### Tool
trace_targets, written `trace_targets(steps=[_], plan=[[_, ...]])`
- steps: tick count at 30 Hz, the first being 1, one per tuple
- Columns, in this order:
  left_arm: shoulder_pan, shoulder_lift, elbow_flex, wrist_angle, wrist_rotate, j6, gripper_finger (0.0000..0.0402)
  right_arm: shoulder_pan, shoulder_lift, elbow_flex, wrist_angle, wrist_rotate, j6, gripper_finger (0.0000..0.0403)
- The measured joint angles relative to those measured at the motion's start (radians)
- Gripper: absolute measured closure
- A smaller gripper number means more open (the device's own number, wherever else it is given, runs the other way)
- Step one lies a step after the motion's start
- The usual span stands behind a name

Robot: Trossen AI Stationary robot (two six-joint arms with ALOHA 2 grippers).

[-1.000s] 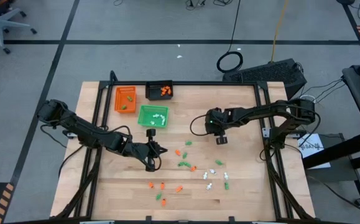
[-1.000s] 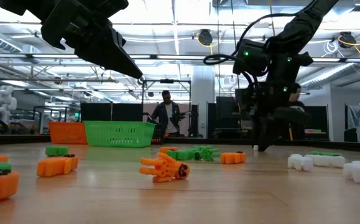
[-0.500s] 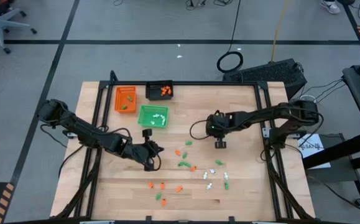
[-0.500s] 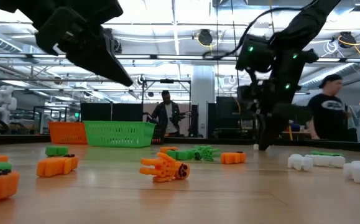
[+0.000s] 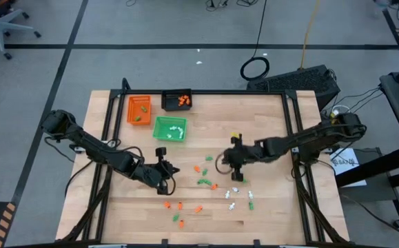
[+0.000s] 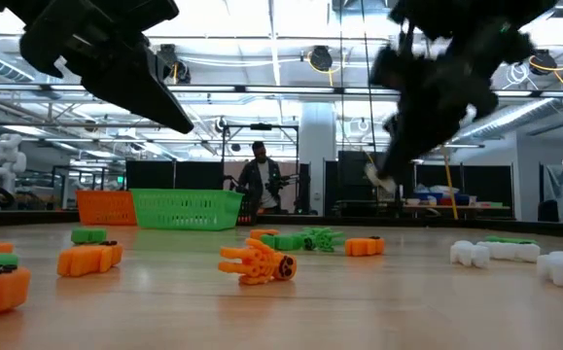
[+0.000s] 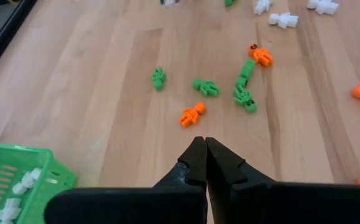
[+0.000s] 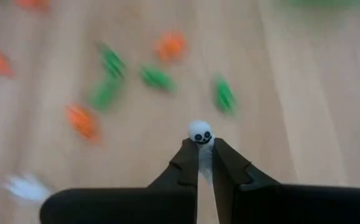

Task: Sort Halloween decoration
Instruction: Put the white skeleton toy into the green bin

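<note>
The Halloween decoration pieces, tiny orange, green and white figures, lie scattered on the wooden table (image 5: 268, 117), mostly around the middle (image 5: 205, 173) and toward the near edge (image 5: 180, 206). My right gripper (image 5: 235, 173) is above the scatter, shut on one white figure (image 8: 199, 133). My left gripper (image 5: 165, 182) is shut and empty, above bare wood left of the scatter; an orange figure (image 7: 192, 114) lies just ahead of its tips (image 7: 204, 144). In the low view it hangs at upper left (image 6: 186, 124). My right gripper pinches the white figure between its two fingers. The round head with black eyes (image 8: 199, 132) sticks out past the fingertips, and the body lies in the gap. The fingers slant down toward the table, and the figure (image 6: 372, 176) is lifted clear of it.
Three small trays stand at the far left of the table: orange (image 5: 138, 109), black (image 5: 177, 100), green (image 5: 169, 129), the green one holding white pieces (image 7: 19, 186). White pieces (image 5: 240, 196) lie near the right gripper. A person (image 6: 260, 175) stands in the room behind.
My right gripper has risen from the table with the white figure between its fingers, and has tipped from pointing straight down to a slant. Seen from above, it has moved toward the near edge and slightly left. My left gripper has barely shifted.
</note>
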Motion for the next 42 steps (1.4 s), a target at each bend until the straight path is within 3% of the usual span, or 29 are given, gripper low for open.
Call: trace_targets(steps=[12, 20, 42], plan=[[-0.059, 0.003, -0.003, 0.082, -0.088, -0.027, 0.0401, 0.190, 0.025, 0.003, 0.490, 0.307, -0.056, 0.0399], [-0.059, 0.045, -0.008, 0.161, -0.091, -0.026, 0.0401, 0.227, 0.092, 0.003, 0.722, 0.303, -0.052, 0.0397], [-0.059, 0.061, -0.008, 0.161, -0.091, -0.027, 0.0401, 0.271, 0.097, 0.003, 0.786, 0.305, -0.134, 0.0397]])
